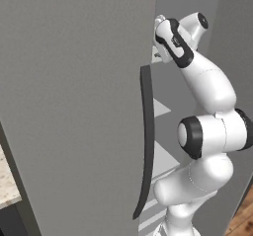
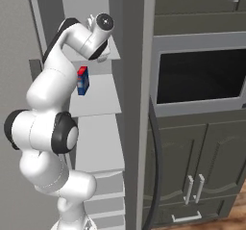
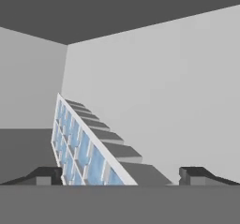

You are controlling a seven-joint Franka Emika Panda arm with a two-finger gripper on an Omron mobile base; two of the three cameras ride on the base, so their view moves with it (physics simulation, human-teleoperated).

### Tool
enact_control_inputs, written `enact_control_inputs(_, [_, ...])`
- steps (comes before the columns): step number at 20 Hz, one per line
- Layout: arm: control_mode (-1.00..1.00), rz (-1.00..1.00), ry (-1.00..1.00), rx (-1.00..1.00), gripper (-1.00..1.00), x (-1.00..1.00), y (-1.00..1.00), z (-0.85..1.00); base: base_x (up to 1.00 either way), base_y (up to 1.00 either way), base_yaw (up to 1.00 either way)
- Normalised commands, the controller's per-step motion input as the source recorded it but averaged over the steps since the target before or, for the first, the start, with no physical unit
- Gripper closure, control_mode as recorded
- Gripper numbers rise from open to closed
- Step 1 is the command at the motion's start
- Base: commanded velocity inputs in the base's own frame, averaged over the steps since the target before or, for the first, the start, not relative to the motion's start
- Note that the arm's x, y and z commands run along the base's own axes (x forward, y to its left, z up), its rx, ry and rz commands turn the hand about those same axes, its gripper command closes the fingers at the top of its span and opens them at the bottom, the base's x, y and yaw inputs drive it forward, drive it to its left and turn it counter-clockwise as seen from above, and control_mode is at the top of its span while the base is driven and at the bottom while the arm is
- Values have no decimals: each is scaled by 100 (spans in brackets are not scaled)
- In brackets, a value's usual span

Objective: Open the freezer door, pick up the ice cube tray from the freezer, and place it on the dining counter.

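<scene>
We see the ice cube tray [image 3: 79,145] on a shelf inside the freezer [image 2: 96,99], between the wide-spread fingertips [image 3: 44,175] of the released hand [image 3: 121,176]. Freezer door [image 1: 74,106] stands open at left.

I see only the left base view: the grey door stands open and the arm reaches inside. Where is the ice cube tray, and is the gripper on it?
Observer: In the hand view the ice cube tray lies between the two open fingertips of the gripper, not yet gripped.
Operator: Is something else stored in the freezer?
Observer: Yes. The right base view shows a small red and blue carton standing on a shelf, beside the arm.
Operator: What stands to the right of the freezer?
Observer: A dark oven cabinet with two small doors below.
</scene>
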Motion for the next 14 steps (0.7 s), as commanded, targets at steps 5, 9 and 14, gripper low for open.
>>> enact_control_inputs(5, [-100, 0, 0, 0, -100, 13, 22, 7, 0, 0, 0])
enact_control_inputs(9, [-100, 0, 0, 0, -100, 11, 19, 3, 0, 0, 0])
enact_control_inputs(14, [-100, 0, 0, 0, -100, 14, 16, 2, 0, 0, 0])
